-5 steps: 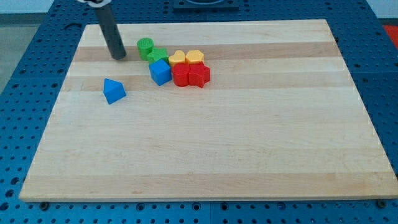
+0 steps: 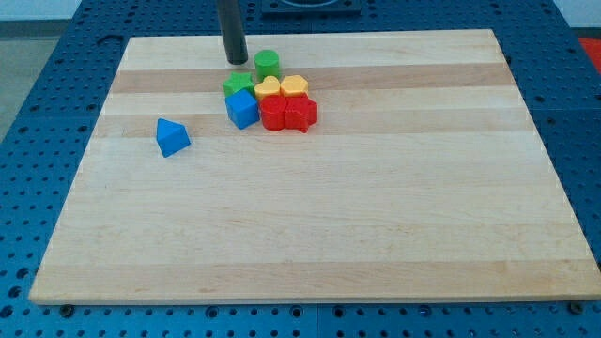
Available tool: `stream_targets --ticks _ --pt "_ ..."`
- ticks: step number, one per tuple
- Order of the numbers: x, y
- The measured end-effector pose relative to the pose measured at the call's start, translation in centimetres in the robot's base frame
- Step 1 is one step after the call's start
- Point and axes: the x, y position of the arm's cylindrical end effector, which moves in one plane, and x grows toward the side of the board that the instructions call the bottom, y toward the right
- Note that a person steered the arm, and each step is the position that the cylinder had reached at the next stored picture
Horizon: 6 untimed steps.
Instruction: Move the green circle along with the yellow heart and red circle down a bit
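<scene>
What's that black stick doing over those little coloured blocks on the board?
It is a robot arm's pushing rod. My tip rests near the view's top of the wooden board, just left of the green circle, close beside it. Below them sits a tight cluster: another green block, yellow heart, a second yellow block, blue cube and two red blocks. A blue triangle lies apart, further left.

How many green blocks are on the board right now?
2. The green circle sits at the cluster's top, just right of my tip. The other green block lies below-left, touching the blue cube. None seems hidden.
</scene>
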Motion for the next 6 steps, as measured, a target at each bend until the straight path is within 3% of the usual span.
stream_targets --ticks 2,4,5,6 --pt "-0.1 4.3" --pt "4.1 4.3" --pt "3.2 4.5" --pt "-0.8 4.2"
